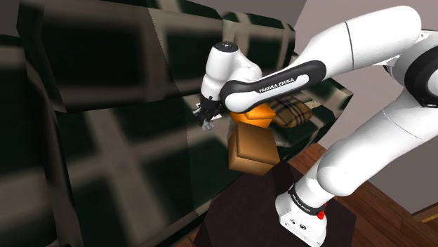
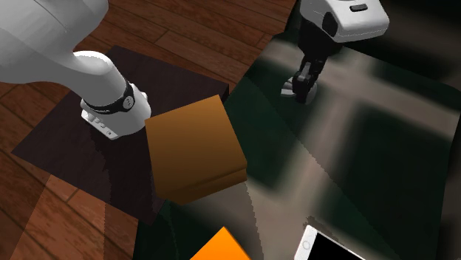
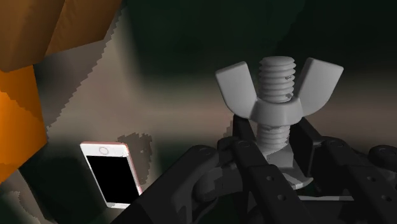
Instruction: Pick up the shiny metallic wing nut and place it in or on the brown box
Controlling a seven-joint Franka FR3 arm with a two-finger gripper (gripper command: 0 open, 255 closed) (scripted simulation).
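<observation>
The all-black two-finger gripper (image 3: 277, 145) is clasping the grey metallic wing nut (image 3: 278, 95) by its threaded shank, with the wings standing clear above the fingers. The nut is over the dark checked sofa seat (image 2: 369, 155); whether they are touching cannot be told. Recommendation: lift straight up before swinging. In the second exterior view the brown rectangular box (image 2: 193, 148) is lying at about eight o'clock from the gripper.
</observation>
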